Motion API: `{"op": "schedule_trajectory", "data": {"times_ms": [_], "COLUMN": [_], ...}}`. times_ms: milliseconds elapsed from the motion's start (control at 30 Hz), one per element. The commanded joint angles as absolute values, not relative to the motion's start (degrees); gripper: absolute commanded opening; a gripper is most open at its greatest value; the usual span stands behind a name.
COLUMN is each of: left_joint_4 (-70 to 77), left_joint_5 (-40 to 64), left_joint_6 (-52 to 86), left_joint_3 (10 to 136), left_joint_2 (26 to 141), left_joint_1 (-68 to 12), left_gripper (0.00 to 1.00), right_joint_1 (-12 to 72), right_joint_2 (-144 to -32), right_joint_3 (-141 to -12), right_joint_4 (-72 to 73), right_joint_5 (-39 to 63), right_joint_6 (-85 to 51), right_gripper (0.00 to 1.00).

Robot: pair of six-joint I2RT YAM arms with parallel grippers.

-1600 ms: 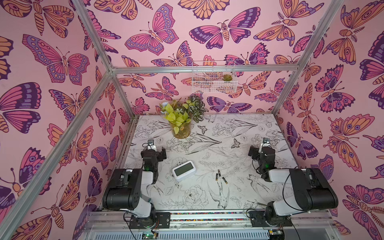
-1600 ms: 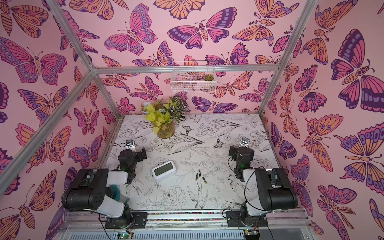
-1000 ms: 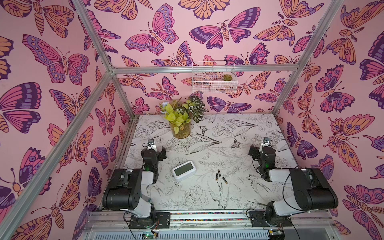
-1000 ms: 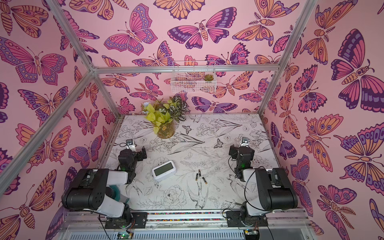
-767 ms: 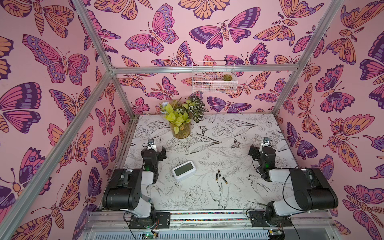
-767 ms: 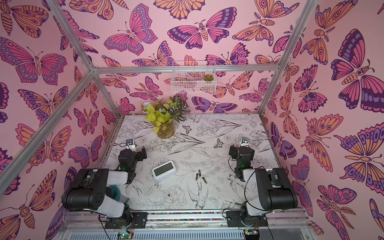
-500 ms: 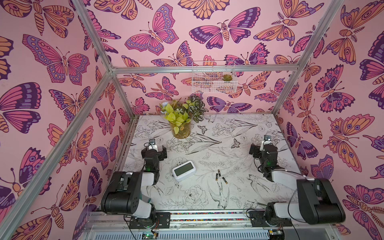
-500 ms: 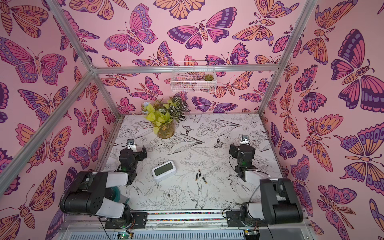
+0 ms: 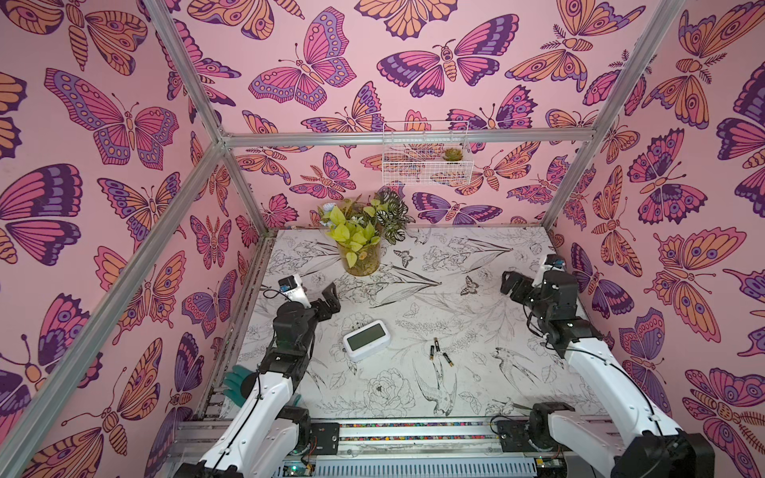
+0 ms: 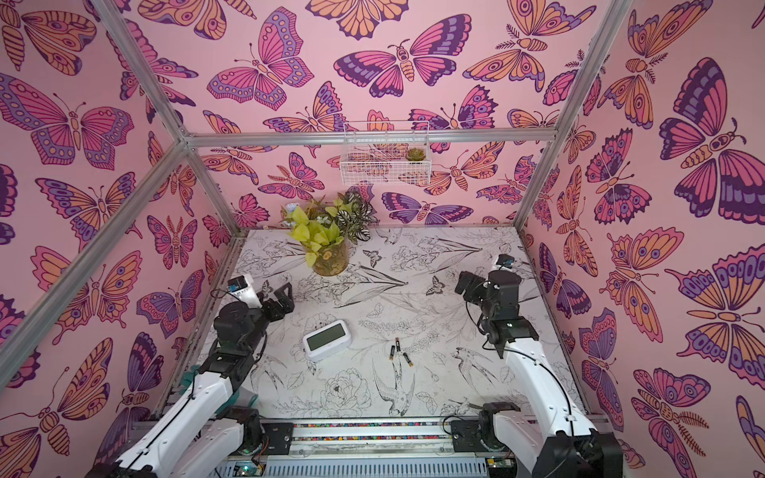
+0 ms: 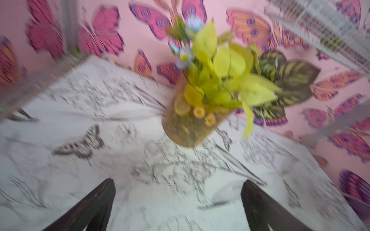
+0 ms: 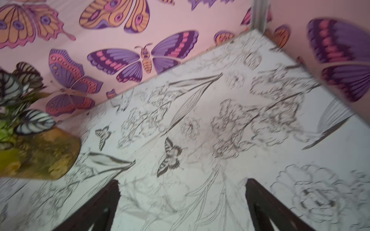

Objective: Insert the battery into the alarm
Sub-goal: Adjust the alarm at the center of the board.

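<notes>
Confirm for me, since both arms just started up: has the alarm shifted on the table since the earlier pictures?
No. In both top views the alarm sits at the same spot beyond the printed peony, left of the batteries.

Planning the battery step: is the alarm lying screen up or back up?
Screen up: the alarm lies on the table with its grey display facing upward in both top views; its back is hidden.

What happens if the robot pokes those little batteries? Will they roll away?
Probably, yes. The batteries look like thin round sticks lying on the flat table, so a sideways nudge would likely roll them. They seem stiff and small, so they may slip from a pinch unless grabbed across the middle.
</notes>
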State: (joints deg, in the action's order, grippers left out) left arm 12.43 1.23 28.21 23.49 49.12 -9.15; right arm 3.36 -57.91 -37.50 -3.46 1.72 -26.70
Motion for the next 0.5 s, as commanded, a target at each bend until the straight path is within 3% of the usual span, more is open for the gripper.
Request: {"op": "schedule_trajectory", "data": {"times_ms": [0, 167, 467], "left_joint_4": [-2.12, -5.73, -10.44], "left_joint_5": [13.43, 16.02, 15.53], "left_joint_6": [37.03, 39.93, 42.25], "left_joint_3": [24.9, 21.66, 19.44], "left_joint_2": [49.28, 47.71, 49.41], "left_joint_1": [-11.62, -13.6, -16.66], "left_gripper": [1.0, 1.0, 1.0], "right_joint_1": [3.25, 4.76, 12.67], "right_joint_2": [-57.02, -57.59, -56.43], "right_joint_3": [-36.43, -32.2, -25.6], "right_joint_4": [-3.25, -2.14, 0.55], "right_joint_5": [17.13, 26.57, 22.51], "right_joint_6": [-30.21, -32.91, -31.0], "right_gripper": [0.99, 0.99, 0.99]}}
